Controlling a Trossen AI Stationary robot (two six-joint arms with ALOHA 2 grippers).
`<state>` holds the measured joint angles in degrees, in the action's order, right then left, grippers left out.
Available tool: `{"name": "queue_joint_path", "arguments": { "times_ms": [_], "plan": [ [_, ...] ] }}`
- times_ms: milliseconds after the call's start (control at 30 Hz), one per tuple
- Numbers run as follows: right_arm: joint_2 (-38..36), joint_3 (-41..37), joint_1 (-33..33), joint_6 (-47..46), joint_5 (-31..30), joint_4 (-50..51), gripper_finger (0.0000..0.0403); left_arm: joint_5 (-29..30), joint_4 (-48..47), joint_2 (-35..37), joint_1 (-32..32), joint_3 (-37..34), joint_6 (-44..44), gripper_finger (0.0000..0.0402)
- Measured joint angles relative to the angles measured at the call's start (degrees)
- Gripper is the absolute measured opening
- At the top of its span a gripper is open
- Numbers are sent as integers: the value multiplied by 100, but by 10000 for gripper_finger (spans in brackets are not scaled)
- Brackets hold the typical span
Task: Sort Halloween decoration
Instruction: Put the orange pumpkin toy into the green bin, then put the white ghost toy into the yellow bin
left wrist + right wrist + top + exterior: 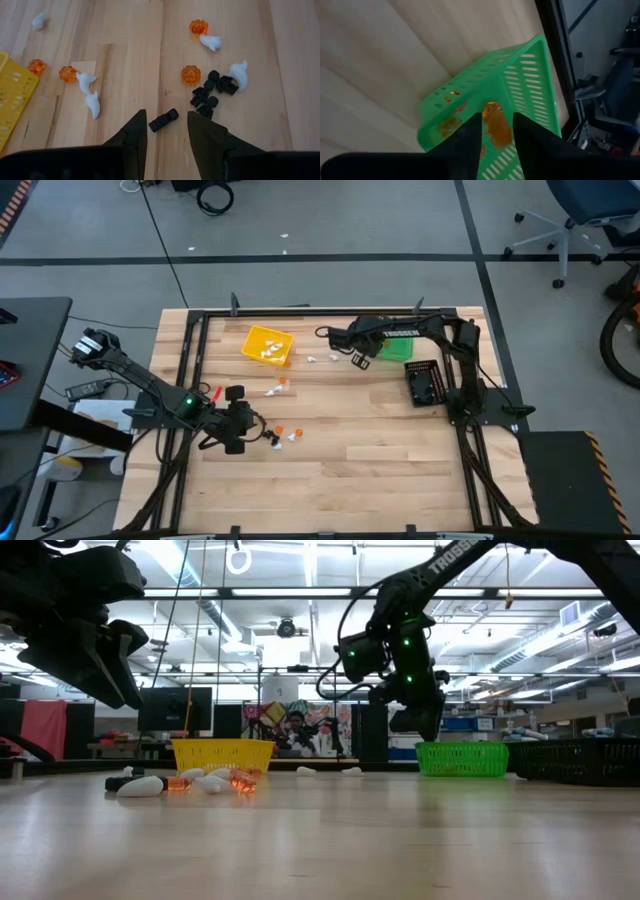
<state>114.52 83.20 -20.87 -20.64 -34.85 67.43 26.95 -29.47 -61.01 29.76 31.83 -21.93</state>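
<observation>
The Halloween decoration is a scatter of tiny orange pumpkins (190,74), white ghosts (93,104) and black pieces (206,96) lying on the wooden table; more lie near the yellow bin (268,345). My left gripper (165,131) hovers open over the near cluster (280,435), its fingertips on either side of one black trinket (164,120) that lies on the table. My right gripper (496,131) is above the green bin (520,85), shut on an orange trinket (495,125). Other orange trinkets (451,124) lie inside that bin. My right gripper pinches the orange trinket (494,120) between its two fingertips (472,132); the piece fills the gap between them. It is lifted clear, above the green bin's open top. Which part of the trinket the fingers are on cannot be told.
A black bin (425,380) stands to the right of the green bin (395,345), near the right arm's base. A few white trinkets (320,359) lie between the yellow and green bins. The near half of the table (380,480) is bare wood. A person (296,730) shows far behind the table.
</observation>
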Motion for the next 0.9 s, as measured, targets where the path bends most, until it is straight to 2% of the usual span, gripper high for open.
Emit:
{"name": "queue_joint_path", "arguments": {
  "times_ms": [300,533,667,767,900],
  "plan": [
    [2,0,28,24,-241,54,154,-12,-4,0,0,0,1,117],
    [-139,6,403,148,-999,-146,154,-18,-35,-1,-4,0,1,117],
    [-295,7,652,568,-1268,-807,154,71,-32,-2,-4,0,5,117],
    [-330,13,719,955,-868,-1594,154,147,-31,-2,-7,0,25,117],
    [-332,-60,649,1644,444,-2750,154,150,-31,-2,-7,0,12,117]
  ]
}}
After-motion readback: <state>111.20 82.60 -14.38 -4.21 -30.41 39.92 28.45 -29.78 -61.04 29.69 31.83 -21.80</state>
